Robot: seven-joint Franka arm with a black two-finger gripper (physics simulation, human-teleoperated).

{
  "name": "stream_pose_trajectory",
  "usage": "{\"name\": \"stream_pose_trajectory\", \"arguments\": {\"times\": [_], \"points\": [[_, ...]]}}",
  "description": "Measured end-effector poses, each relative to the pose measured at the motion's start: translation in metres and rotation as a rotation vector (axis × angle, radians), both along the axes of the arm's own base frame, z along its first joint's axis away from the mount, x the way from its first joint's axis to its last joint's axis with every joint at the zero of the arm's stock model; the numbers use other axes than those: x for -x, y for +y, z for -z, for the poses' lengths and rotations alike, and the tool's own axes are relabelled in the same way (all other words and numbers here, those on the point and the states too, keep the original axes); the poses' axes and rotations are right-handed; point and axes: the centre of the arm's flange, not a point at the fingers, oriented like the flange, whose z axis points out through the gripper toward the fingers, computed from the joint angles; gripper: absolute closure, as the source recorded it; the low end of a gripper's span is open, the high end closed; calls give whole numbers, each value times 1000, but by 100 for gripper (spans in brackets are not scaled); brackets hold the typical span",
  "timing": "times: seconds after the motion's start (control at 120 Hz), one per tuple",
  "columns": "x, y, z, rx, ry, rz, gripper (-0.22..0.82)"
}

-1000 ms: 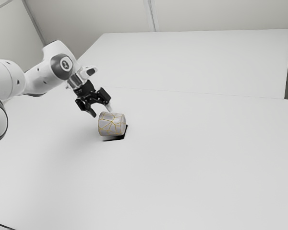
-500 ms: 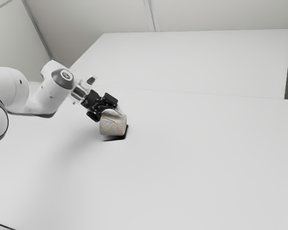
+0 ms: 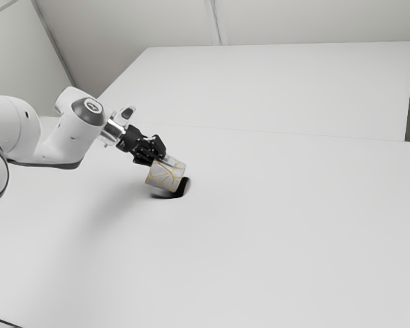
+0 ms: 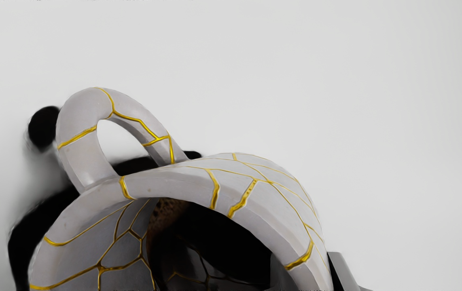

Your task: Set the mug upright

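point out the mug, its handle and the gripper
mug (image 3: 165, 178), exterior view, on the outer side of its gold-lined body
handle (image 4: 82, 157), wrist view, on one side of its loop
gripper (image 3: 163, 159), exterior view, midway between its fingertips, at the mug

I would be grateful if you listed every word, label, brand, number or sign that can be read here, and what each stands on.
Readable text: none.
On a joint of the arm: a small round mark, too small to read.
On the mug: gold crack-like lines, with no letters or numbers on the surfaces that show.
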Motion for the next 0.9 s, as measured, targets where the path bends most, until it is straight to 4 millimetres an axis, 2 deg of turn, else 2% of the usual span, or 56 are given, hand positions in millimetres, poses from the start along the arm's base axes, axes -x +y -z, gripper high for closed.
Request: {"name": "stream_pose_trajectory", "arguments": {"times": [0.125, 0.3, 0.492, 0.75, 0.833, 0.9], "points": [[10, -12, -23, -18, -35, 32, 76], [23, -38, -66, -102, -95, 131, 78], [45, -89, -115, -299, -116, 303, 79], [93, -142, -130, -497, -49, 405, 79], [107, -159, -129, -555, -29, 420, 79], [116, -163, -126, -598, -10, 415, 79]]}}
